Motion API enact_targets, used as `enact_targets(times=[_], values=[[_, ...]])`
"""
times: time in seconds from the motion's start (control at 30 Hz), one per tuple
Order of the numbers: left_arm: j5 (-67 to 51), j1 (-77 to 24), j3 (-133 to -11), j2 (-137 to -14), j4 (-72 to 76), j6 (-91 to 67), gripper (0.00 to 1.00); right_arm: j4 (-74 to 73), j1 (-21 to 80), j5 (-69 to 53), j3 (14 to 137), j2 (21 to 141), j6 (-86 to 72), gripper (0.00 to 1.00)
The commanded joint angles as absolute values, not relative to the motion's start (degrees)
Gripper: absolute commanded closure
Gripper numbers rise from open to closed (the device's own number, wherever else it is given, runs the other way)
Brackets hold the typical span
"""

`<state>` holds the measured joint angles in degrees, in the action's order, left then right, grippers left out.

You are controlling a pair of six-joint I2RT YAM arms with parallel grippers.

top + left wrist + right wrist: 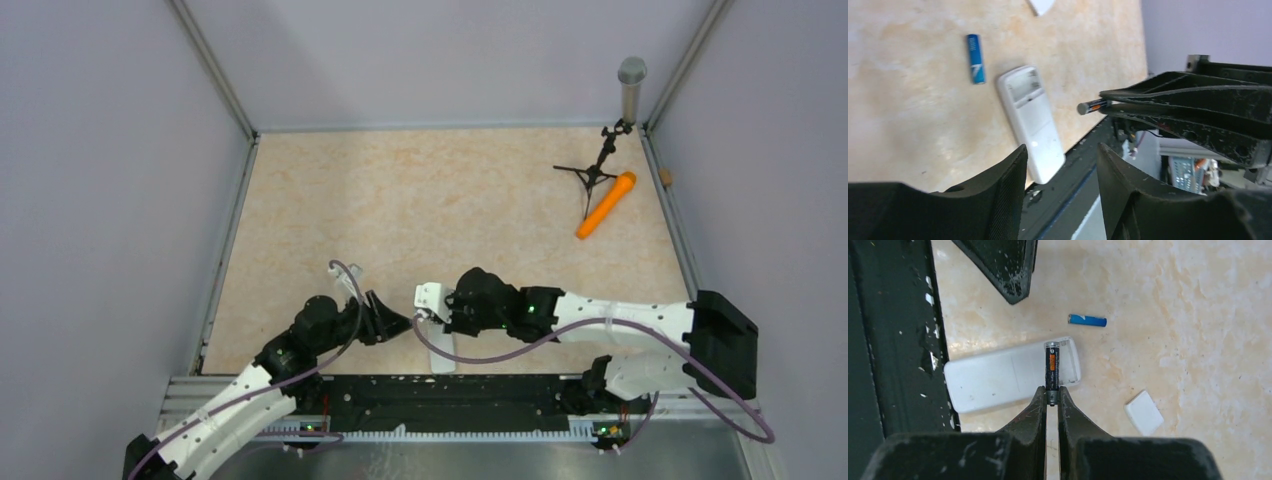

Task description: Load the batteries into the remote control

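pinching the dark battery (1051, 371), the right hand (1052, 399) hovers over the remote control (998, 380); left hand (1060, 150), at 9 o'clock, gapes empty.

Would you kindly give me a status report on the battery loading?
Right gripper shut on dark battery, close to left gripper. Left gripper open, empty. Blue battery on table beside remote. Bay unobstructed.

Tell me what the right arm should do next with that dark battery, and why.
Probably bring the dark battery to the open left gripper, to hand it over. In the left wrist view the battery is close to that gripper, which looks empty.
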<state>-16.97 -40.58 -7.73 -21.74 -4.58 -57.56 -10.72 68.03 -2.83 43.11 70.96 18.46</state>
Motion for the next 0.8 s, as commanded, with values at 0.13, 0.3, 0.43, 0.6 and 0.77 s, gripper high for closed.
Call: enact_targets(times=[0.13, 0.3, 0.43, 0.6, 0.77], values=[[-9.3, -40.3, -9.8, -21.5, -14.5, -54.1, 0.45, -19.0, 66.6, 1.5, 51.1, 79.2, 25.2, 1.00], [-9.8, -40.4, -8.8, -21.5, -14.5, -53.9, 0.43, -21.5, 66.3, 1.7, 53.2, 83.3, 28.4, 1.00], [-10.6, -40.3, -7.9, -21.4, -13.8, -54.0, 0.43, -23.5, 65.9, 1.3, 54.9, 85.7, 30.9, 1.00], [-11.1, -40.3, -7.2, -21.2, -13.6, -53.8, 0.43, -24.3, 65.5, 0.5, 56.3, 87.6, 33.3, 1.00], [-11.3, -40.3, -7.2, -21.1, -13.6, -53.5, 0.43, -24.6, 65.2, 0.2, 57.5, 89.5, 34.4, 1.00]])
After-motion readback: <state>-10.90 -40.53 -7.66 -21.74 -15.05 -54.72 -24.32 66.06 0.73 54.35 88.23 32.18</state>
